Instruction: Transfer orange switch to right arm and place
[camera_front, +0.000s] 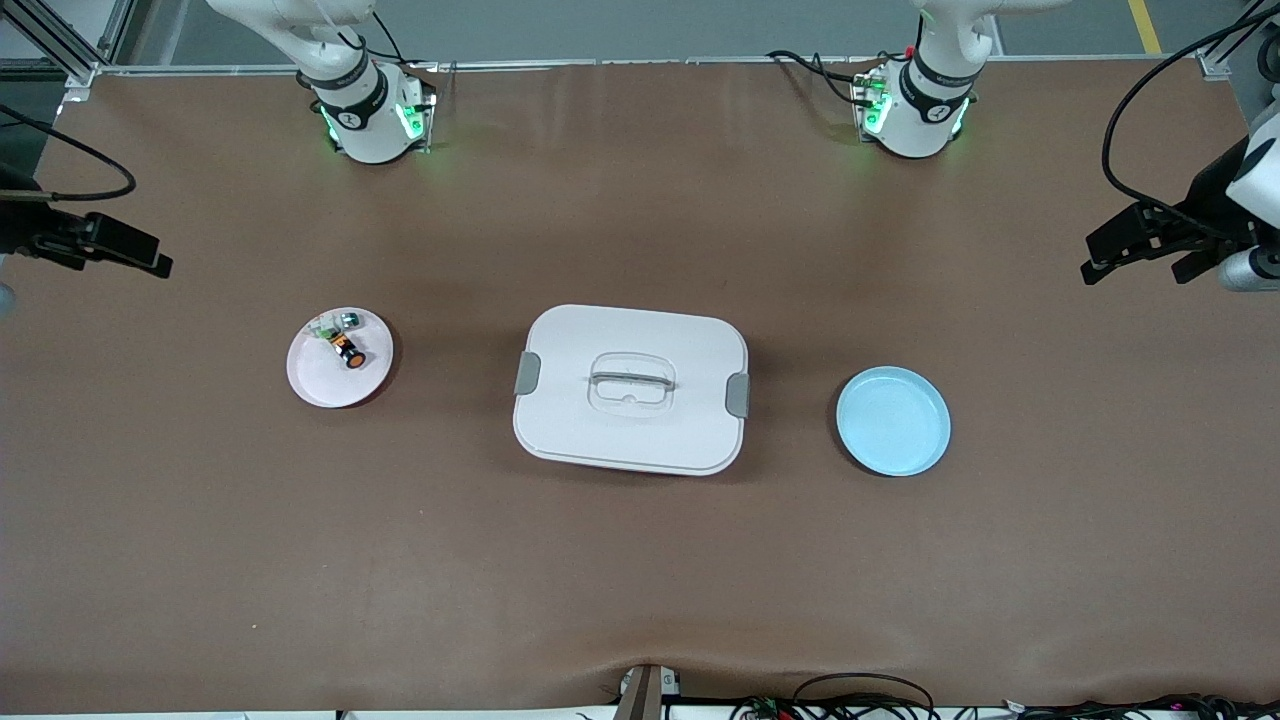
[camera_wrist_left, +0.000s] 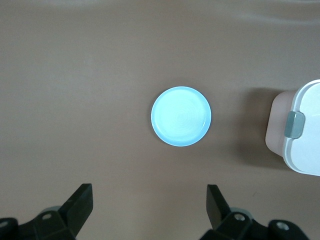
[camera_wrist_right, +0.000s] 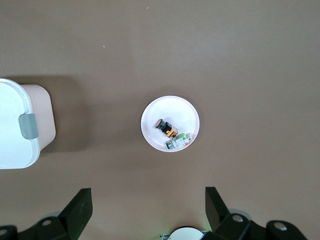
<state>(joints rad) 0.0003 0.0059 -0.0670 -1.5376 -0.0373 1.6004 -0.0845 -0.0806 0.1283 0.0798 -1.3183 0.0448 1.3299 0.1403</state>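
The orange switch (camera_front: 349, 353) — a stubby black cylinder with an orange end — lies on a glossy white plate (camera_front: 318, 385) at the right arm's end of the brown matte desk (camera_front: 640, 560), beside a green-and-clear part (camera_front: 338, 322). A rounded white lidded box (camera_front: 630, 388) sits mid-desk, a smooth blue plate (camera_front: 893, 421) toward the left arm's end. Left gripper (camera_wrist_left: 150, 206) and right gripper (camera_wrist_right: 149, 205) hang high — jaws spread, empty.

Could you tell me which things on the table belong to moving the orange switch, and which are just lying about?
Part of the job:
- orange switch on the white plate
- right gripper, open, high over that plate
- left gripper, open, over the blue plate

Lying about:
- green-and-clear part beside the switch
- lidded white box
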